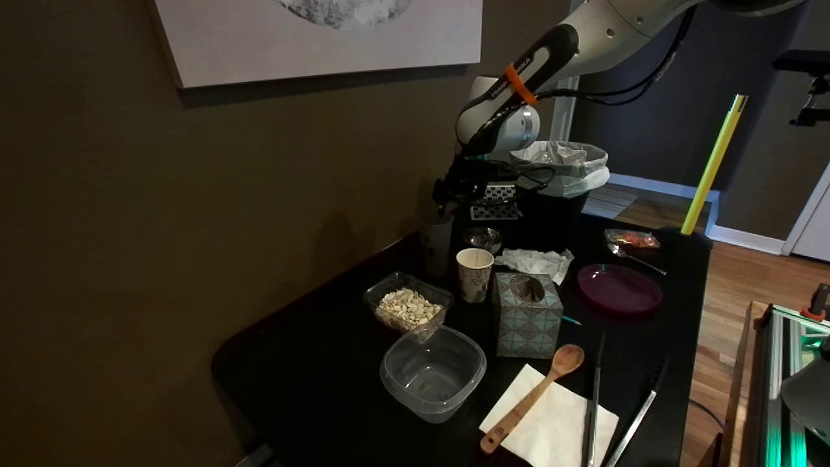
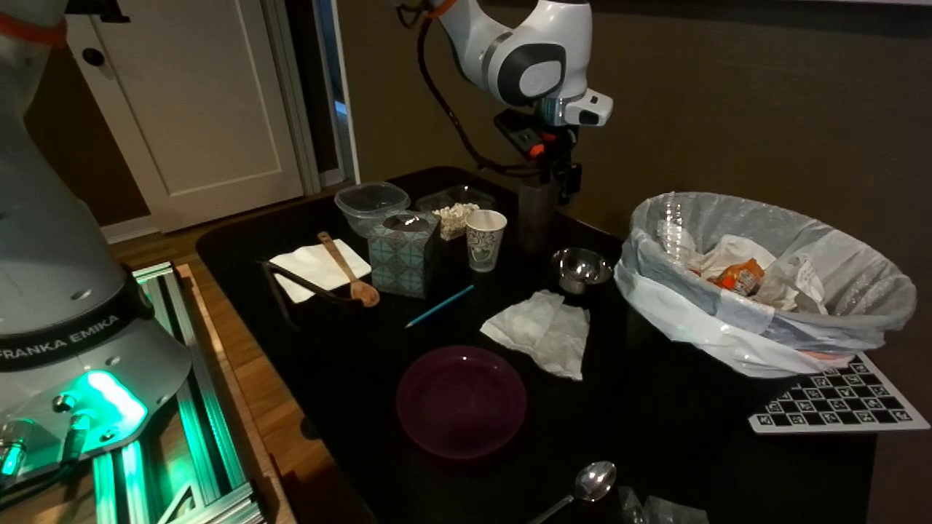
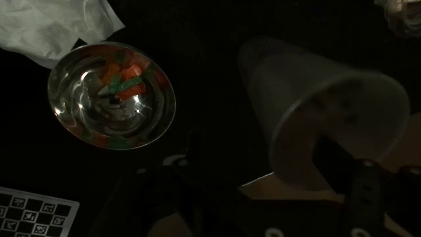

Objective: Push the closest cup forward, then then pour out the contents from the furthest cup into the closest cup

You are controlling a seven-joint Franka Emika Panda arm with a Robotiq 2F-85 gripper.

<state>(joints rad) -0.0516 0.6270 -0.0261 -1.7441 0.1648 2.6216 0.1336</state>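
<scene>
A patterned white paper cup (image 1: pixel 474 275) stands upright on the black table; it also shows in an exterior view (image 2: pixel 485 241). A tall translucent cup (image 1: pixel 436 250) stands upright by the wall, dim in both exterior views (image 2: pixel 535 218). In the wrist view the tall cup (image 3: pixel 289 79) shows its open mouth, with faint dark spots inside. My gripper (image 3: pixel 258 153) is open, its fingers apart at the tall cup's rim. One finger is outside the cup; the other overlaps its mouth, and I cannot tell whether it is inside or above. In an exterior view the gripper (image 2: pixel 562 191) is at the cup's top.
A steel bowl (image 3: pixel 111 95) with red and green pieces stands beside the tall cup. A tissue box (image 2: pixel 403 255), a container of pale pieces (image 1: pixel 408 308), a clear tub (image 1: pixel 433 373), crumpled paper (image 2: pixel 542 331), a purple plate (image 2: pixel 461 402) and a lined bin (image 2: pixel 764 291) are around.
</scene>
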